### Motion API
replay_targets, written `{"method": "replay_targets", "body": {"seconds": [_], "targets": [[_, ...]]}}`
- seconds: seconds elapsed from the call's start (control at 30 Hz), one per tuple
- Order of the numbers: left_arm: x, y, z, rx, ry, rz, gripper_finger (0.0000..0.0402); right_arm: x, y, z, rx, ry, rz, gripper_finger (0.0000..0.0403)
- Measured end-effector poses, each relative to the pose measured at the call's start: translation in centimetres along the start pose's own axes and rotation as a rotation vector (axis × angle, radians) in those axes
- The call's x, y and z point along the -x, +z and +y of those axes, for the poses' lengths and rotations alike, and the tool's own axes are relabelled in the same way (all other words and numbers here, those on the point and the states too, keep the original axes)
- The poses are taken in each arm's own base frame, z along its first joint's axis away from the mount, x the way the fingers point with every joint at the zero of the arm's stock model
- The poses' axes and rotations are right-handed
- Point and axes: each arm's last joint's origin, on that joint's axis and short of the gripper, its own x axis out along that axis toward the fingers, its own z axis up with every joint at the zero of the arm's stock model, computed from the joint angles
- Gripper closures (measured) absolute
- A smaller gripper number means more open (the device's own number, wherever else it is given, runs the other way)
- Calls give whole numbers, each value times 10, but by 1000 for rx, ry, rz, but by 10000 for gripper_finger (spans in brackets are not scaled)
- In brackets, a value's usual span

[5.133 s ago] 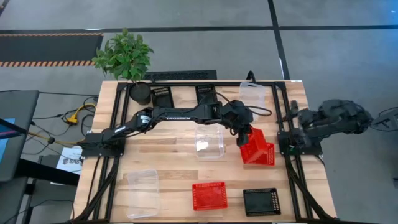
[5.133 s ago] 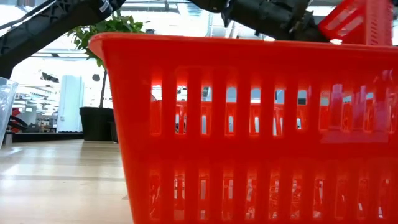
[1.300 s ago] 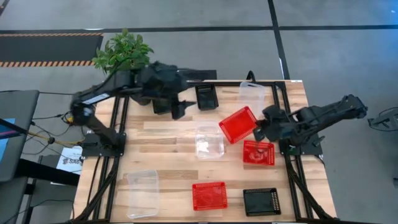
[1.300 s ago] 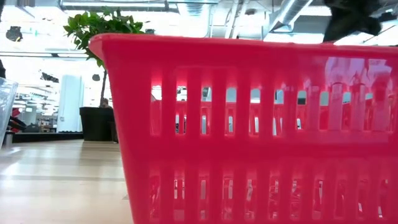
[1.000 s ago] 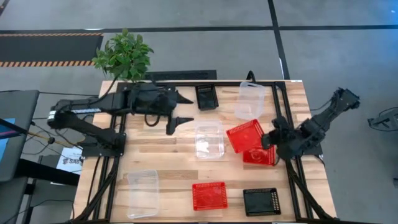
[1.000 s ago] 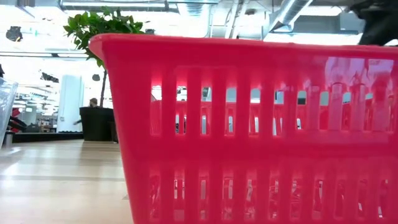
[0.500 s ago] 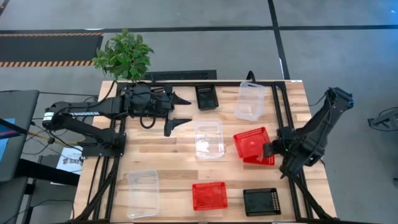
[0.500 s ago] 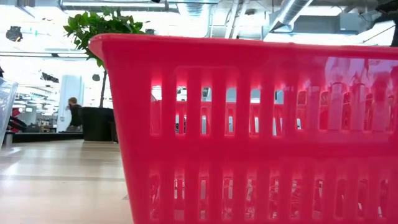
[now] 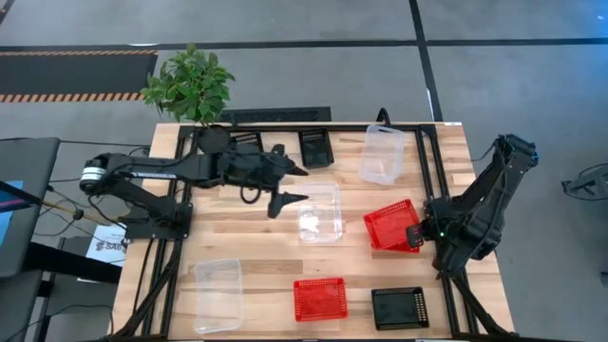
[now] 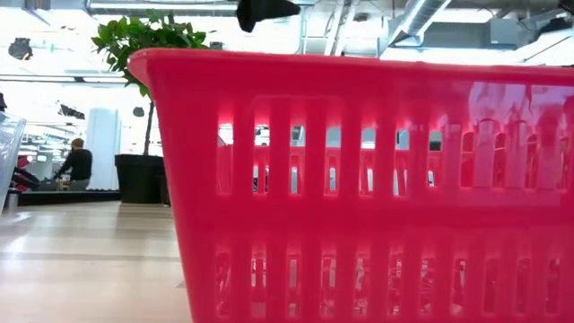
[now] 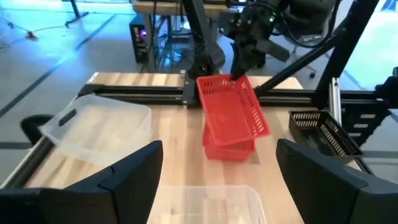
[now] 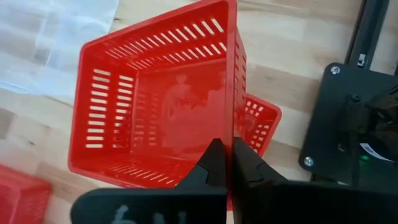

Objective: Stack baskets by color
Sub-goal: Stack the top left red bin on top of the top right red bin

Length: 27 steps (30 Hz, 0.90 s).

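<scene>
My right gripper point(image 9: 414, 236) is shut on a red basket point(image 9: 389, 224). This basket sits tilted in a second red basket point(image 12: 262, 122) at the table's right. My left gripper point(image 9: 302, 183) hangs open above the table's middle, just left of a clear basket point(image 9: 320, 212), with nothing between its fingers. A third red basket point(image 9: 320, 298) and a black basket point(image 9: 399, 307) stand on their bottoms near the front edge. Two more clear baskets point(image 9: 383, 154) point(image 9: 218, 294) and another black basket point(image 9: 316, 148) stand apart. My right gripper pinches the upper red basket's rim point(image 12: 234, 134) on the wall facing the table's right edge. One finger point(image 12: 213, 158) is inside the basket and one outside. The fingers slant down from the right. The basket is tilted, with its bottom inside the lower red basket.
A potted plant point(image 9: 195, 90) stands at the far left corner. Black frame rails point(image 9: 432, 180) run along the table's sides and back. Bare wood lies between the middle clear basket and the front row.
My right gripper has carried the red basket down and toward the table's right edge, and has set it into the other red basket, less tipped than before. My left gripper, now open, has moved right and down toward the middle clear basket.
</scene>
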Motion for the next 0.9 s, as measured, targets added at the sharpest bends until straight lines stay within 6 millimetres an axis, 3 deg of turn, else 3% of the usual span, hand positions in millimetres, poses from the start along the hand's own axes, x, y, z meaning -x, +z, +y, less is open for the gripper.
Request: {"method": "replay_targets", "body": {"seconds": [0.13, 0.5, 0.9], "targets": [[-7, -1, 0, 13, -17, -10, 102, -2, -2, 2, 7, -13, -11, 400], [-3, 10, 0, 8, -20, -38, 102, -5, -7, 5, 22, -40, -27, 390], [-3, 9, 0, 6, -19, -28, 102, -4, -7, 3, 43, -68, -14, 332]]}}
